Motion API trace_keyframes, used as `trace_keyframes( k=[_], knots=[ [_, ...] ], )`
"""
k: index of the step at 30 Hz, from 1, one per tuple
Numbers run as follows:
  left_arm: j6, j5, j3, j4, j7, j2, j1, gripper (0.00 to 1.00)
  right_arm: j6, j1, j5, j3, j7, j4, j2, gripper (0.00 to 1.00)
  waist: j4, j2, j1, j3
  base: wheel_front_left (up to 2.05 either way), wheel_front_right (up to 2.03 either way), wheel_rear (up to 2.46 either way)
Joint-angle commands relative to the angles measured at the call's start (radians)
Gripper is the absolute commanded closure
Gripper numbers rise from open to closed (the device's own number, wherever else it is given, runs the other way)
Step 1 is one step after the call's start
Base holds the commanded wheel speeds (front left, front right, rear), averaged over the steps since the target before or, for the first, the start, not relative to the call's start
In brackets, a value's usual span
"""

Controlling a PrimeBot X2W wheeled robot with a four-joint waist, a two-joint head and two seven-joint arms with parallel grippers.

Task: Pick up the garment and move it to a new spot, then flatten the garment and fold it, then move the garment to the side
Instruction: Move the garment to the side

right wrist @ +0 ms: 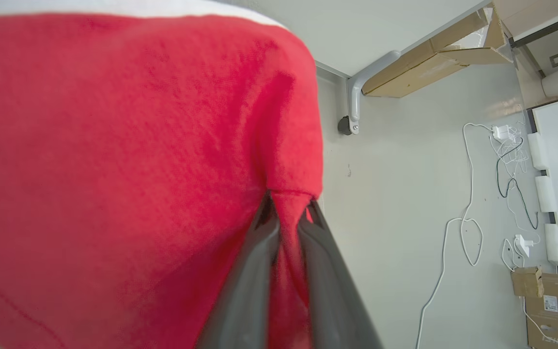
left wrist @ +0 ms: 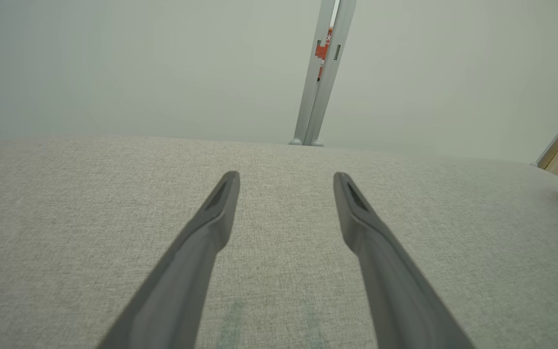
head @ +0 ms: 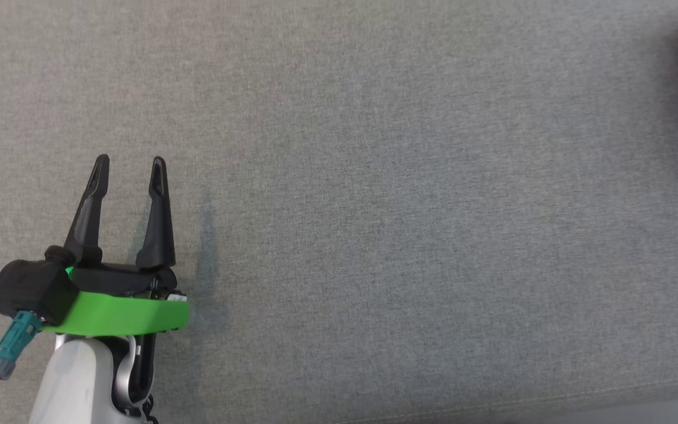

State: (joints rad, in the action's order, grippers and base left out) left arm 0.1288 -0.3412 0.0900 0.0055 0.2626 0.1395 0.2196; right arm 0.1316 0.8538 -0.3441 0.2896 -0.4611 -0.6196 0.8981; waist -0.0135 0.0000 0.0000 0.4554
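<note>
Garment [right wrist: 114, 169], red: we held it pinched in our right claw [right wrist: 289, 203]; left claw [head: 130, 160] spread, idle (over grey bench [head: 374, 176]). We judged: lift clear, carry without dragging.

The garment [right wrist: 138, 145] is a red, fleece-like fabric with a white band along one edge. In the right wrist view it forms a broad, creased mass, and a fold of it is pinched between the two fingers of the right gripper [right wrist: 288, 209]. In the head view a narrow red-and-white portion shows at the far right, over the grey fabric surface [head: 339, 176]
</note>
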Motion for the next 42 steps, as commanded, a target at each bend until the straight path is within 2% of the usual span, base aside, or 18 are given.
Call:
trace_keyframes(
  k=[1, 5, 6, 7, 14, 18, 21, 28, 33, 42],
  knots=[
    [0.003, 0.004, -0.001, -0.005, 0.003, 0.009, 0.021, 0.00, -0.002, -0.020, 0.024, -0.015, 0.010, -0.012, -0.002, 1.00, 0.022, 0.0000, 0.0000, 0.057, 0.00, 0.00, 0.00],
    [0.003, 0.007, 0.001, -0.006, 0.003, 0.013, 0.027, 0.00, -0.002, -0.044, 0.076, -0.069, 0.010, -0.049, -0.024, 0.99, 0.028, 0.0000, 0.0000, 0.066, 0.00, 0.00, 0.00],
    [0.003, 0.009, 0.004, -0.003, 0.003, 0.013, 0.028, 0.00, -0.002, -0.047, 0.094, -0.081, 0.020, -0.053, -0.025, 0.55, 0.029, 0.0000, 0.0000, 0.064, 0.00, 0.00, 0.00],
    [0.003, 0.011, 0.008, -0.001, 0.003, 0.013, 0.029, 0.00, -0.002, -0.051, 0.111, -0.101, 0.034, -0.059, -0.030, 0.00, 0.031, 0.0000, 0.0000, 0.056, 0.00, 0.00, 0.00],
    [0.003, 0.003, 0.011, 0.029, 0.003, 0.008, 0.007, 0.00, -0.002, -0.097, 0.226, -0.221, 0.134, -0.061, -0.084, 0.00, 0.035, 0.0000, 0.0000, -0.034, 0.00, 0.00, 0.00],
    [0.003, -0.007, 0.020, 0.053, 0.003, -0.005, -0.016, 0.00, -0.002, -0.127, 0.215, -0.332, 0.192, -0.040, -0.155, 0.00, 0.045, 0.0000, 0.0000, -0.102, 0.00, 0.00, 0.00],
    [0.003, -0.009, 0.025, 0.070, 0.003, -0.012, -0.028, 0.00, -0.002, -0.173, 0.215, -0.378, 0.225, -0.010, -0.206, 0.00, 0.053, 0.0000, 0.0000, -0.152, 0.00, 0.00, 0.00],
    [0.003, -0.020, -0.003, 0.113, 0.003, -0.029, -0.083, 0.00, -0.002, -0.318, 0.191, -0.405, 0.306, 0.152, -0.344, 0.00, 0.060, 0.0000, 0.0000, -0.264, 0.00, 0.00, 0.00],
    [0.002, -0.003, -0.014, 0.132, 0.003, -0.034, -0.107, 0.00, -0.002, -0.438, 0.124, -0.419, 0.363, 0.293, -0.447, 0.00, 0.071, 0.0000, 0.0000, -0.308, 0.00, 0.00, 0.00],
    [-0.005, 0.009, -0.058, 0.148, 0.003, -0.046, -0.148, 0.00, -0.002, -0.667, 0.134, -0.431, 0.467, 0.503, -0.640, 0.00, 0.094, 0.0000, 0.0000, -0.368, 0.00, 0.00, 0.00]
  ],
)
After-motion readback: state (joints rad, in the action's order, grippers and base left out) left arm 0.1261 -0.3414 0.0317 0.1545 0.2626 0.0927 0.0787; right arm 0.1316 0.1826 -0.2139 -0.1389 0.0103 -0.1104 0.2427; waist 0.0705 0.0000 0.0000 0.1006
